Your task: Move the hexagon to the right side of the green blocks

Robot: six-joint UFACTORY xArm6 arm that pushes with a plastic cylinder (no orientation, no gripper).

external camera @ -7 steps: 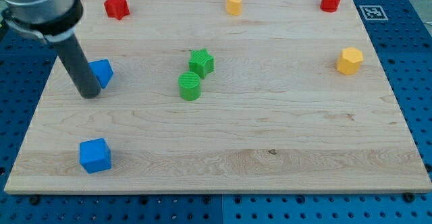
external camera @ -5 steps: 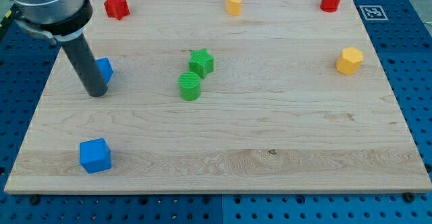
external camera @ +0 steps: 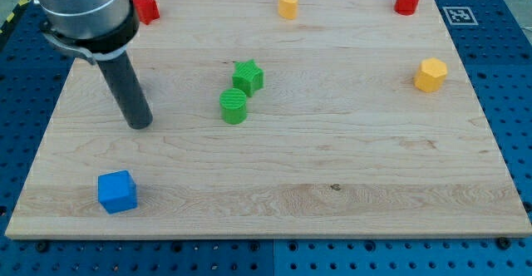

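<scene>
Looking at the wooden board (external camera: pixel 332 168), you see my tip (external camera: pixel 141 125), a bare rod holding nothing; the green star block (external camera: pixel 248 76) and green cylinder block (external camera: pixel 234 106) sit to its right, the yellow hexagon block (external camera: pixel 431 74) far right beyond them.

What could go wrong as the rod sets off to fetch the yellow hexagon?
My tip sits at the view's left, with the green star and green cylinder between it and the yellow hexagon; a straight path may scatter them. The hexagon is near the board's right edge and could slide off.
</scene>
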